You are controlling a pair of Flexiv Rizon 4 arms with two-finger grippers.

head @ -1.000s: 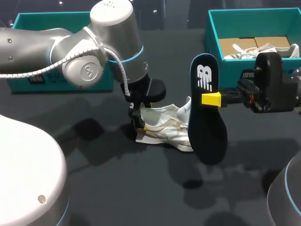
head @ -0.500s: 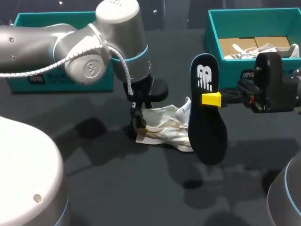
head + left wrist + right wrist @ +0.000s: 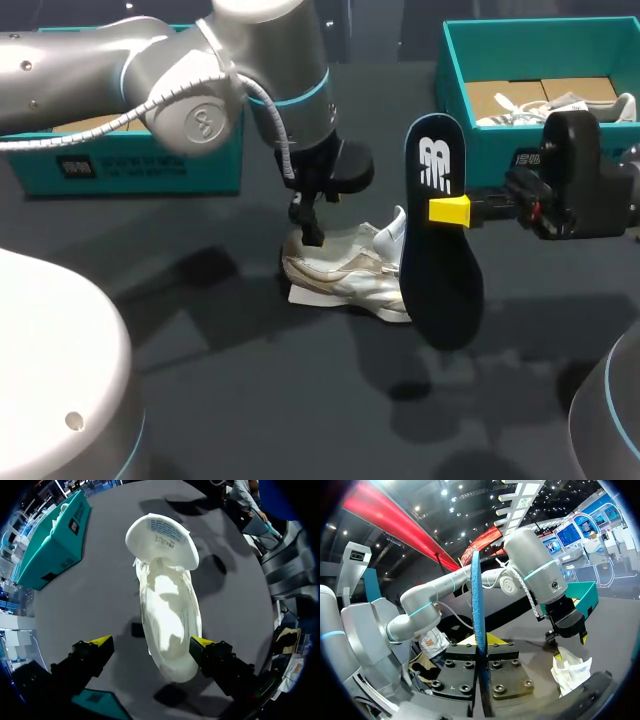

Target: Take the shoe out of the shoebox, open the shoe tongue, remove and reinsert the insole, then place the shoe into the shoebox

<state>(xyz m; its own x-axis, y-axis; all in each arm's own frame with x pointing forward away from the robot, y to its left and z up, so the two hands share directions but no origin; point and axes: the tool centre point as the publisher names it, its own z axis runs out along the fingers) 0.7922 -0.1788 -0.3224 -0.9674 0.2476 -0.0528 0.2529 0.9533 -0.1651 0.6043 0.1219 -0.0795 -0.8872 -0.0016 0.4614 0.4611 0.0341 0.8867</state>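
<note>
A white shoe [image 3: 345,275] lies on the dark table, its toe end hidden behind the insole. In the left wrist view the shoe [image 3: 170,615] shows its mouth wide and its tongue [image 3: 162,540] folded forward. My left gripper [image 3: 310,228] hangs open just above the heel, and its yellow tips [image 3: 100,641] straddle the shoe without touching it. My right gripper [image 3: 450,210] is shut on the dark insole [image 3: 440,260], holding it upright in the air right of the shoe. The insole [image 3: 476,605] stands edge-on between the right gripper's [image 3: 482,647] fingers.
A teal shoebox [image 3: 500,150] stands at the back right with another white shoe [image 3: 560,105] inside. A second teal box [image 3: 130,165] sits at the back left behind my left arm. Bare table stretches in front of the shoe.
My left gripper has lifted off the shoe's heel and shifted slightly back and right. The right arm and the insole have stayed still.
</note>
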